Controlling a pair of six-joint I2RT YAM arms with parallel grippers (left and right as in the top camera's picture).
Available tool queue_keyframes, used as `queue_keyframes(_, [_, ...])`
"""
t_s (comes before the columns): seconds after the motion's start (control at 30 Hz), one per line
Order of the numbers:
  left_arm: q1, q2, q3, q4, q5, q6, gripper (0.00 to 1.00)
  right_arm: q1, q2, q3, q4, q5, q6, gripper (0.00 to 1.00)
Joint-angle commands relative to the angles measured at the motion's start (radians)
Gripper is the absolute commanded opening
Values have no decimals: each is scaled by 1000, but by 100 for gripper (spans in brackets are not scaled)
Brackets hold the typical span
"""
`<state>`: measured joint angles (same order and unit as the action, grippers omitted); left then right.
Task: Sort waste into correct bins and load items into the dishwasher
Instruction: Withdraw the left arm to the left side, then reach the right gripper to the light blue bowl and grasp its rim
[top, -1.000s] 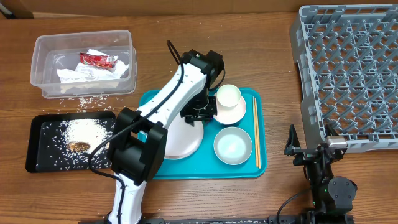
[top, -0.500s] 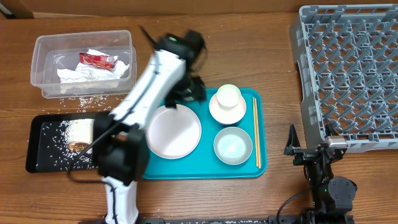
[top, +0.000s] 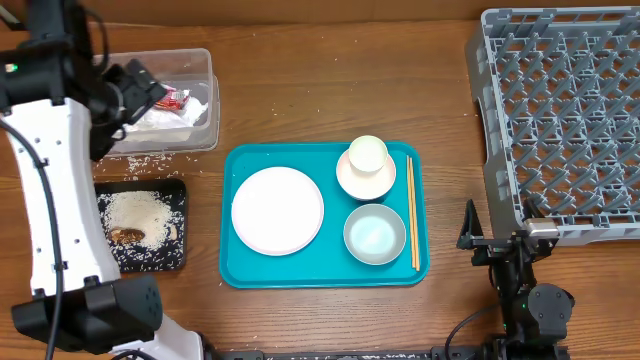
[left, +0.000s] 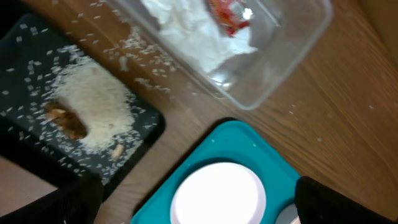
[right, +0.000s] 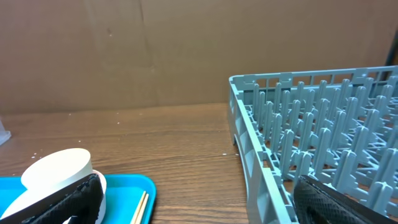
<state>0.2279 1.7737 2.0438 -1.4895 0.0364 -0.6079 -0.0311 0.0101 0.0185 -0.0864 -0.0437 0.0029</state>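
My left gripper (top: 135, 88) hangs open and empty, high above the clear tub (top: 196, 120). In the left wrist view, crumpled napkins (left: 193, 31) and a red wrapper (left: 227, 12) lie in that tub (left: 292, 56). The black tray (left: 25, 68) holds a rice heap (left: 96, 102) and a brown scrap (left: 65, 121). On the teal tray (top: 330, 275) sit a white plate (top: 277, 210), a cup (top: 367, 154) standing in a bowl (top: 362, 182), a second bowl (top: 374, 234) and chopsticks (top: 411, 212). My right gripper (top: 497, 242) rests open beside the grey dish rack (top: 565, 120).
Loose rice grains (top: 140, 162) lie scattered on the wood between the tub and the black tray (top: 175, 255). My left arm's white link (top: 55, 190) covers the black tray's left part. A cardboard wall (right: 155, 50) stands behind the table.
My left arm swung from over the teal tray to the far left above the tub, and its jaws opened wide. The plate is now fully uncovered. The right arm stayed still.
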Motion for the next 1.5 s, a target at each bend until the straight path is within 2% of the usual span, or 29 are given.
queue_keyframes(0.0, [51, 12, -1, -9, 4, -9, 100, 3, -7, -10, 46, 4, 0, 100])
queue_keyframes(0.07, [71, 14, -1, -9, 4, -9, 100, 4, -7, -10, 116, -141, 102, 100])
queue_keyframes(0.2, [87, 15, -1, -9, 5, -9, 100, 4, -7, -10, 187, -708, 513, 100])
queue_keyframes(0.23, [87, 15, -1, -8, 5, -9, 100, 4, -7, -11, 217, -759, 586, 100])
queue_keyframes(0.33, [86, 16, -1, -8, 5, -9, 100, 4, -7, -10, 344, -730, 751, 100])
queue_keyframes(0.4, [86, 16, -1, -8, 5, -9, 100, 4, -7, -9, 495, -679, 851, 100])
queue_keyframes(0.47, [86, 16, -1, -8, 5, -9, 100, 3, -7, 19, 598, -627, 876, 100])
queue_keyframes(0.5, [86, 16, -1, -8, 5, -9, 100, 3, -6, 53, 586, -597, 878, 100])
queue_keyframes(0.6, [86, 16, -1, -8, 5, -9, 100, 3, 35, 217, 436, -571, 863, 100])
queue_keyframes(0.67, [86, 16, -1, -8, 5, -9, 100, 4, 104, 366, 282, -611, 769, 100])
queue_keyframes(0.83, [86, 16, -1, -8, 5, -9, 100, 4, 399, 821, -338, -638, 395, 100])
queue_keyframes(0.97, [86, 16, -1, -8, 5, -9, 100, 20, 682, 1136, -735, -636, 235, 100])
queue_keyframes(1.07, [86, 16, -1, -8, 5, -9, 100, 105, 863, 1278, -940, -515, 168, 100])
queue_keyframes(1.17, [86, 16, -1, -8, 5, -9, 100, 293, 1000, 1312, -1011, -324, 187, 99])
queue_keyframes(1.33, [86, 16, -1, -8, 5, -9, 100, 739, 1229, 1312, -1019, 132, 439, 100])
queue_keyframes(1.47, [86, 16, -1, -8, 5, -9, 100, 935, 1420, 1312, -1060, 420, 609, 100])
